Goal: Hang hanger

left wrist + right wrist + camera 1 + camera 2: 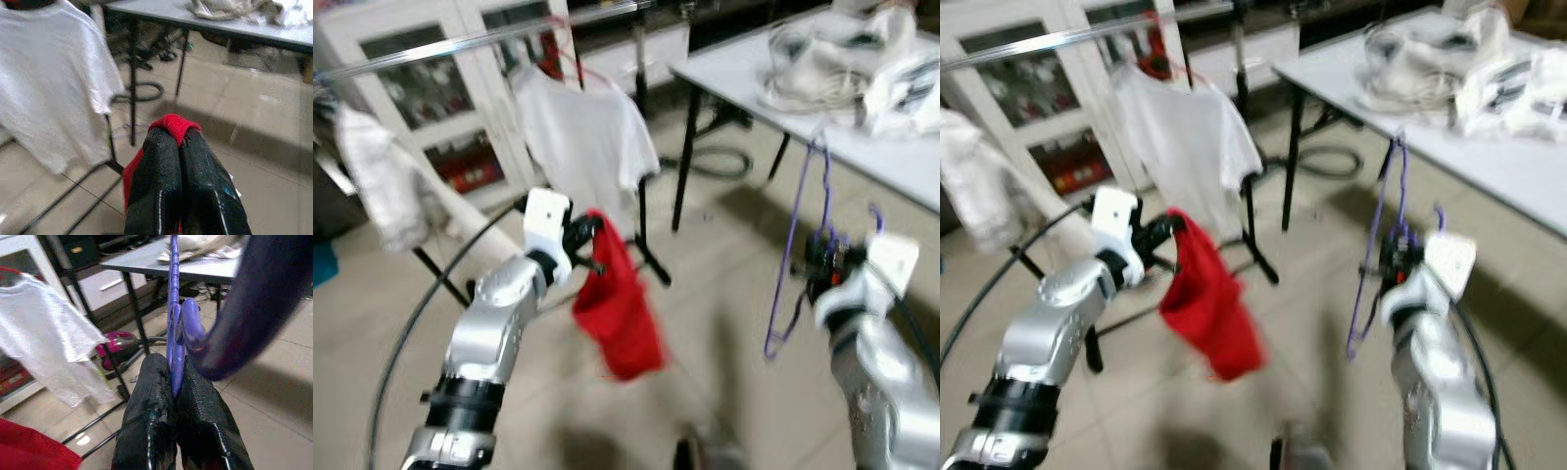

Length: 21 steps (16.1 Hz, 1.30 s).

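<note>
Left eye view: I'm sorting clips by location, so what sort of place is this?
Probably a home laundry or utility room: a clothes rail carrying a white T-shirt, a grey table piled with laundry, and a white glass-door cabinet behind.

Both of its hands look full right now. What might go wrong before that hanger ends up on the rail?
The purple hanger is pinched at one thin spot by the right gripper, so it may swing or twist. The red cloth dangles loosely from the left gripper and might slip. The rail already carries a white shirt, which could snag.
</note>
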### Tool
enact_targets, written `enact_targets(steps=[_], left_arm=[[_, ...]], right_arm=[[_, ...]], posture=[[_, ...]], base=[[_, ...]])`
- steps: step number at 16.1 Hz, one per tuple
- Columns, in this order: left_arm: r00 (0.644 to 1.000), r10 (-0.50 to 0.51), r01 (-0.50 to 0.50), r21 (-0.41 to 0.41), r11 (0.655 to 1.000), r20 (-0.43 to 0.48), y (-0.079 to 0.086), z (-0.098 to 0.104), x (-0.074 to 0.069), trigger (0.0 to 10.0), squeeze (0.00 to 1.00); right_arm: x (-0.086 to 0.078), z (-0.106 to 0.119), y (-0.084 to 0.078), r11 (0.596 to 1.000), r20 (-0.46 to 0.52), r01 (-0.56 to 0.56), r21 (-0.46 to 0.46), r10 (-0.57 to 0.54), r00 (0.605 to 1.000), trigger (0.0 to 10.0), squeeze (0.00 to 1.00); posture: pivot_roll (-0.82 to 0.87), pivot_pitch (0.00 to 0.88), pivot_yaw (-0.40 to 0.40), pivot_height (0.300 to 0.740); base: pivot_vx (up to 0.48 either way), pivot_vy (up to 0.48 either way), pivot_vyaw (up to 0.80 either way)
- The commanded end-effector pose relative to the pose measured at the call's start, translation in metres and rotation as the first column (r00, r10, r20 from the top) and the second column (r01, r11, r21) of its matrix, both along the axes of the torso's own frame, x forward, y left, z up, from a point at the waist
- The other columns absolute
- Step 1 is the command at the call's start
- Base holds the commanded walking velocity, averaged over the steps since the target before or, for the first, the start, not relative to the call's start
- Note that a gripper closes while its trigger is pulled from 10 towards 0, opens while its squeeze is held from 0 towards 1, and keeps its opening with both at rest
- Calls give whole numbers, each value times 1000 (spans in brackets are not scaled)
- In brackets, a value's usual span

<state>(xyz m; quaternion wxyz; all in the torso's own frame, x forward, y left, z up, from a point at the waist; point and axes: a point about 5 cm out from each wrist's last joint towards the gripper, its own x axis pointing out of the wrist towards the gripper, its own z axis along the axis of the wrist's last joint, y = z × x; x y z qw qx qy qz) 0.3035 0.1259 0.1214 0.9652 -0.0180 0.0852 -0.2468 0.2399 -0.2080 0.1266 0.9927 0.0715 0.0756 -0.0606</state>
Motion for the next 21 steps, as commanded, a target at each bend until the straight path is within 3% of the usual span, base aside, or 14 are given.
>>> enact_targets(steps=[1,4,8,18,21], left_arm=[[999,36,-36,9,999,39,8,11,5,10000,0],[996,81,-81,-15,997,41,15,12,8,10000,0],[998,45,-44,-11,999,50,11,14,10,10000,0],[999,26,-26,1,1000,46,9,14,16,10000,0],[996,74,-73,-37,997,40,12,13,15,10000,0]], right_arm=[[4,1,7,1000,2,-22,-8,22,1000,10000,0],[8,6,16,998,16,-63,-16,63,998,10000,0],[7,2,12,999,2,-30,-26,31,1000,10000,0],[5,-6,9,999,-48,37,23,-36,998,10000,0],[6,-5,9,999,-54,34,16,-34,998,10000,0]], posture=[[-147,0,86,740],[-151,0,94,740],[-157,0,102,740],[-168,0,116,740],[-169,0,114,740]], base=[[0,0,-788],[0,0,-788],[0,0,-788],[0,471,-788],[0,271,-788]])
